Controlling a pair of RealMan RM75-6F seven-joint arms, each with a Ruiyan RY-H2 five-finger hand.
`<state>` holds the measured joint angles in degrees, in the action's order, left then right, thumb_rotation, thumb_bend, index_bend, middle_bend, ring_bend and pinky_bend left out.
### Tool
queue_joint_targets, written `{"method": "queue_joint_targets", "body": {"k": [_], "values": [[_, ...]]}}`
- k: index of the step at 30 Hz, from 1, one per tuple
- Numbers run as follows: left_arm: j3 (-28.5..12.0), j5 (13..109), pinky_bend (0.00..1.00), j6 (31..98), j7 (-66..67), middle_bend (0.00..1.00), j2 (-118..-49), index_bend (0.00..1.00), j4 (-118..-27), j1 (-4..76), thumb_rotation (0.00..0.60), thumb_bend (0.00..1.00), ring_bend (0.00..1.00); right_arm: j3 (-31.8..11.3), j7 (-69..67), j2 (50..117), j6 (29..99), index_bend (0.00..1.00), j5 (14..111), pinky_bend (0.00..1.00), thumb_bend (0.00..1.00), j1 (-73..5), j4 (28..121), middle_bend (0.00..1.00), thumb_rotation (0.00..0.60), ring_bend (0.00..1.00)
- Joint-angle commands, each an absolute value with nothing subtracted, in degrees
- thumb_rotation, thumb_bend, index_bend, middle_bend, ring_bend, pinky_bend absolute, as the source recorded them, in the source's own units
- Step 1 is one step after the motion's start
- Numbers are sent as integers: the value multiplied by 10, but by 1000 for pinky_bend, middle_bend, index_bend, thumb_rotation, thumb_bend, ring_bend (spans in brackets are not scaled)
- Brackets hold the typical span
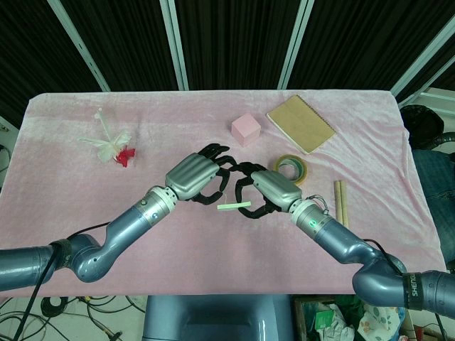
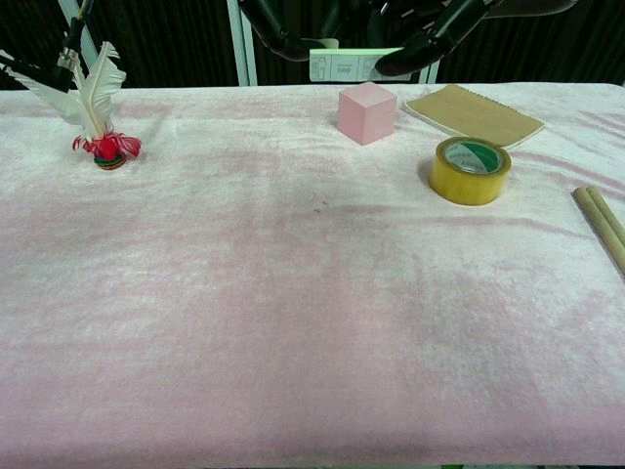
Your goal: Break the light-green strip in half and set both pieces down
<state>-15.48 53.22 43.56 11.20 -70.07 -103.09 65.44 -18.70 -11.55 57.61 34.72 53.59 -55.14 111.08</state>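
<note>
The light-green strip [image 1: 234,206] [image 2: 356,64] is in one piece and hangs level in the air above the middle of the table. My right hand [image 1: 274,188] [image 2: 439,29] pinches its right end. My left hand [image 1: 192,177] [image 2: 283,29] hovers close beside it with fingers curled, their tips near the strip's left end. Whether they grip the strip is hidden. The two hands almost touch each other. In the chest view the dark fingers and the strip show along the top edge.
A pink cube [image 1: 246,128] [image 2: 367,112] stands behind the hands. A brown notebook [image 1: 301,123] and a yellow tape roll [image 1: 293,168] [image 2: 472,169] lie to the right. Wooden sticks [image 1: 341,202] lie near the right edge. A feather shuttlecock [image 1: 114,145] [image 2: 98,117] is far left.
</note>
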Motion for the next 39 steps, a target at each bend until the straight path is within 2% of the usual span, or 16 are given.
{"method": "queue_joint_targets", "body": {"k": [1,39], "values": [[-155,531,0,437,112,198,-702,625,-1031,655,600,470,0,-187,-116,576,347,650,536,46,541,-552,1111,0,600,0],[-147,525,0,455,132,205,-708,644,-1041,662,600,502,0,-182,-120,573,356,666,537,46,560,-551,1113,0,600,0]]}}
